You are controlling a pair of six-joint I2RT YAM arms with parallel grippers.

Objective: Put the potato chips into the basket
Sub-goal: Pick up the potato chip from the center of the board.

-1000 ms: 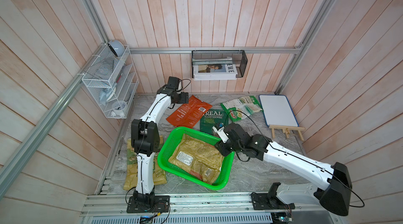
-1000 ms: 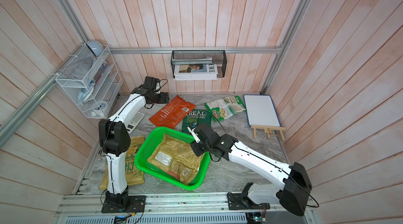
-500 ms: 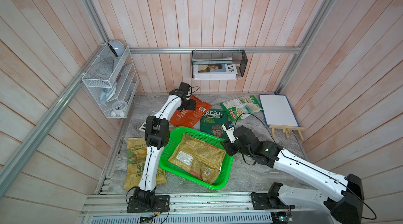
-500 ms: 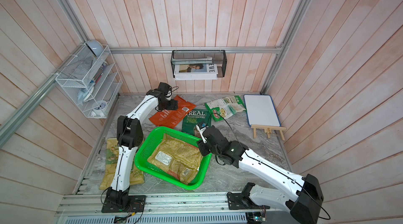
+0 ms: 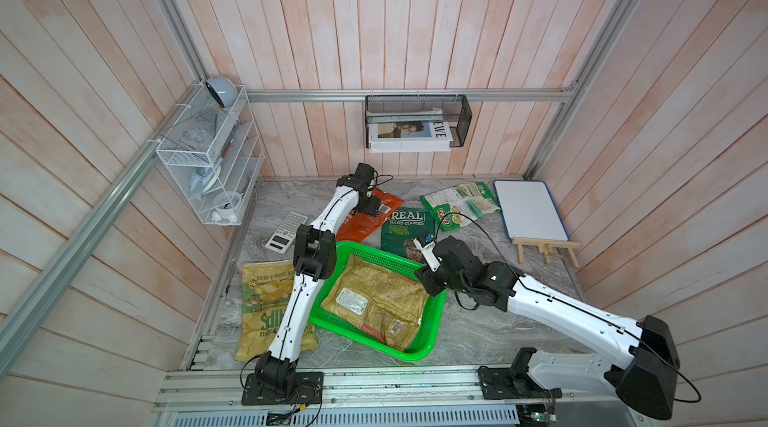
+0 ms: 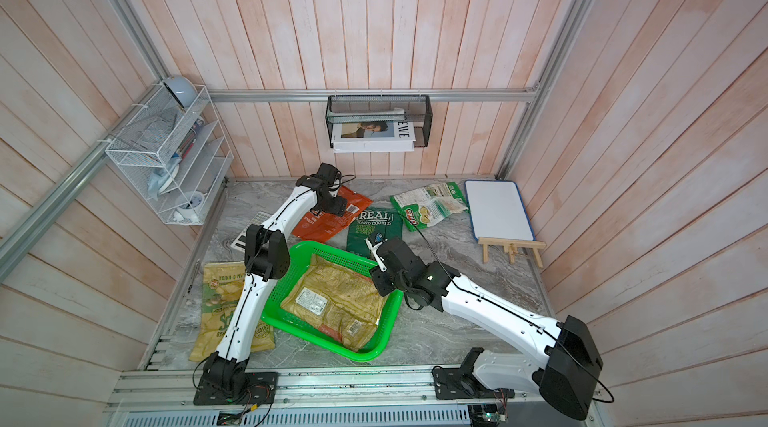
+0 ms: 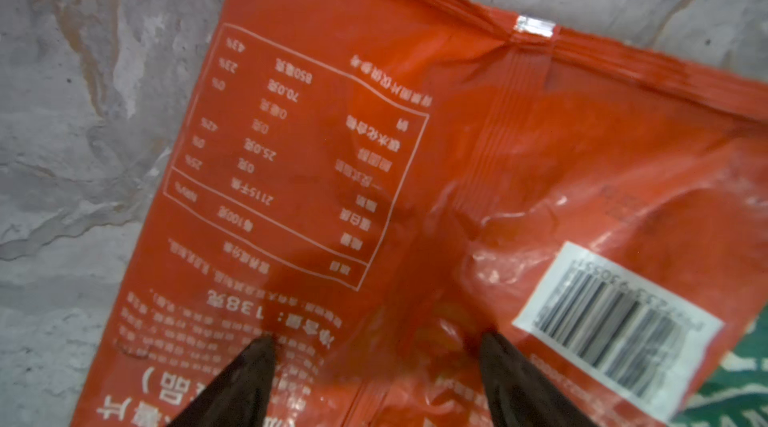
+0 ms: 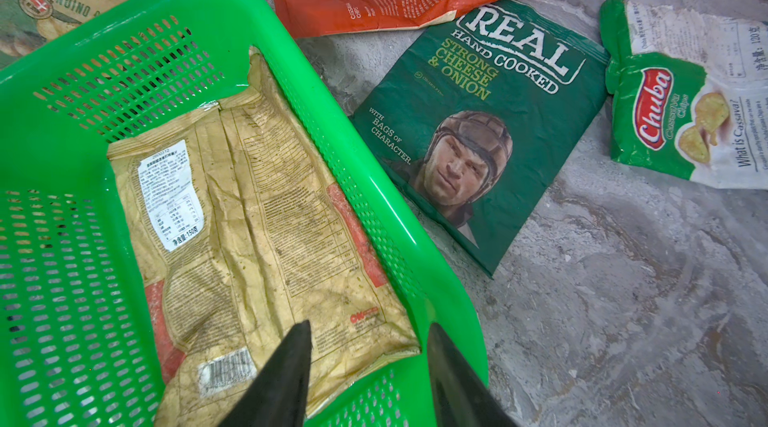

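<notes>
While my left gripper (image 7: 376, 337), jaws apart, sets its tips on the orange-red chip bag (image 7: 457, 134) by the worktop's (image 5: 478, 342) far edge, the bag's long axis slants toward the green basket (image 5: 380, 253); my right gripper (image 8: 370, 325), apart and empty, is farther off.

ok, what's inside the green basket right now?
One tan-yellow chip bag lies flat in the green basket, back side up, white label and barcode showing. Nothing else visible; anything beneath the bag is covered.
</notes>
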